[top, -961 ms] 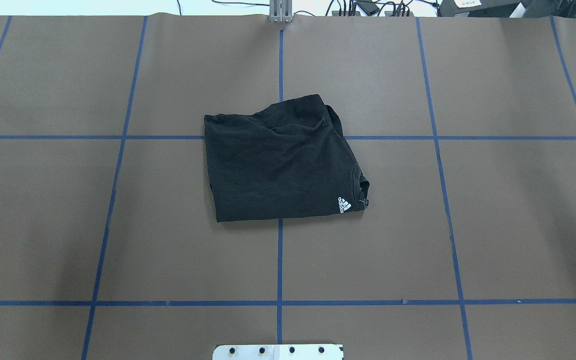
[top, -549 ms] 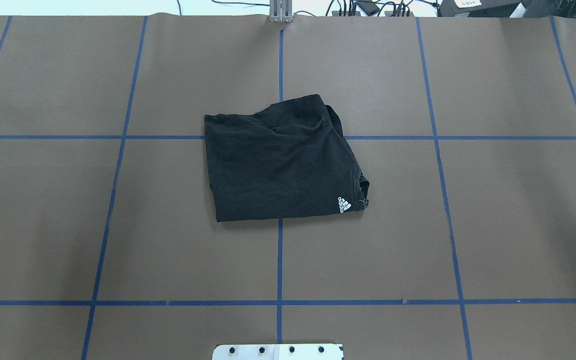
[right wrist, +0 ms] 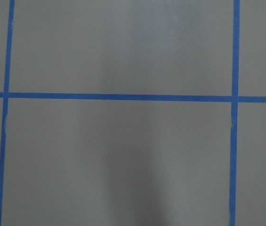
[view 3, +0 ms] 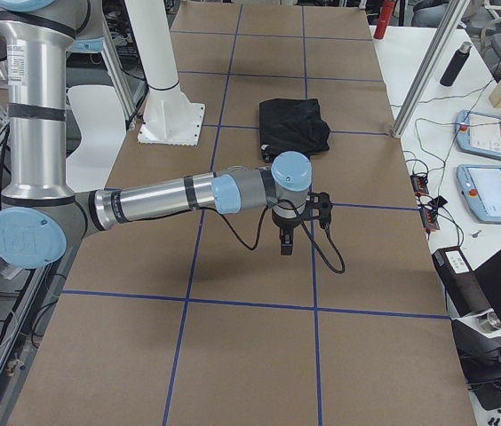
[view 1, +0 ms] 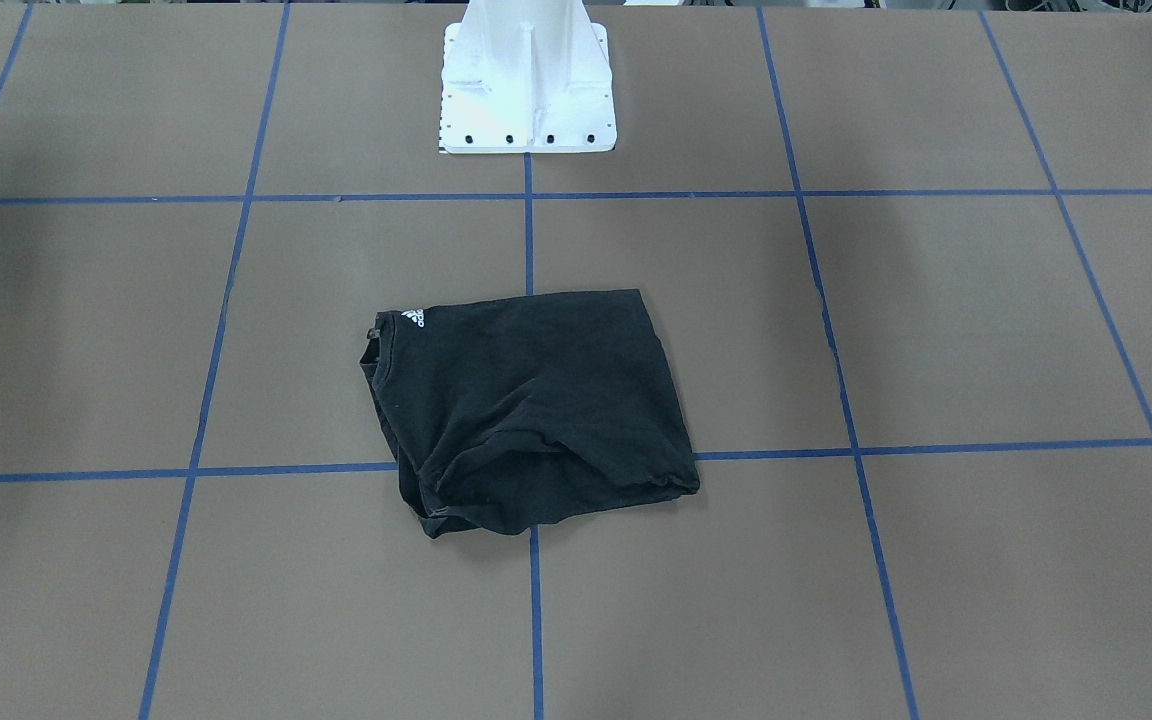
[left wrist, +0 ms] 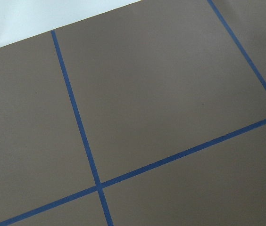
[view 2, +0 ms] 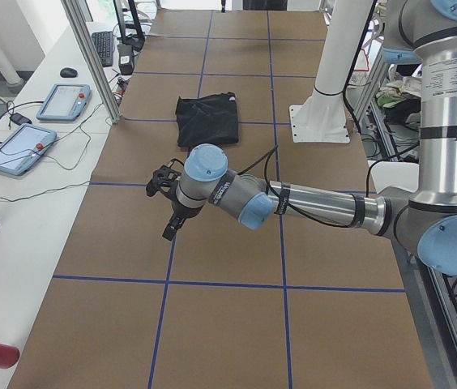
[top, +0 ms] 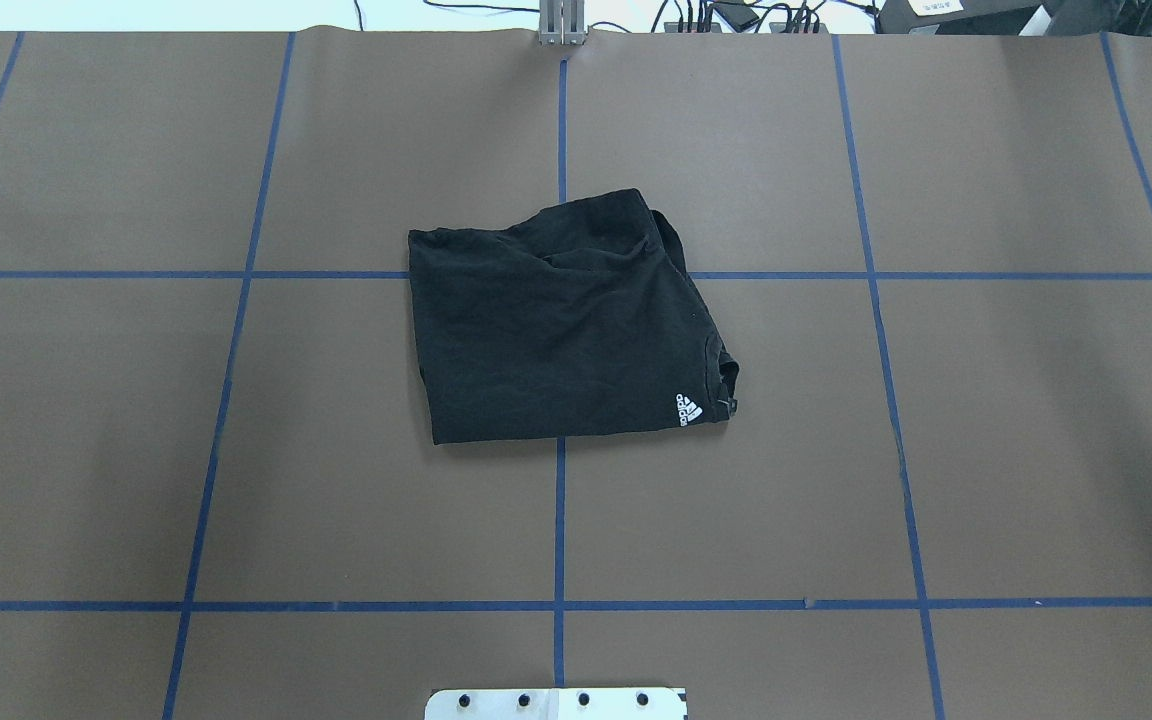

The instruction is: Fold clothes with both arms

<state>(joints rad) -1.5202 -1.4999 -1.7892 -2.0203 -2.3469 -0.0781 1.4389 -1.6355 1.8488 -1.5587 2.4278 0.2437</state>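
Unmoved since before: folded black T-shirt (top: 566, 320) flat on bench (top: 936, 450). Well away from T-shirt: left fingers (view 2: 171, 228), right fingers (view 3: 286, 243). Both open.

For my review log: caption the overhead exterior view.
Folded black T-shirt lying on the brown table, straddling its blue tape lines.

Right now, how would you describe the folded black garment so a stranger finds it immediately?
Find the brown table ruled by blue tape lines. Over a crossing near its middle lies a folded black fabric T-shirt. It is the only cloth on it, with a small white logo at one corner.
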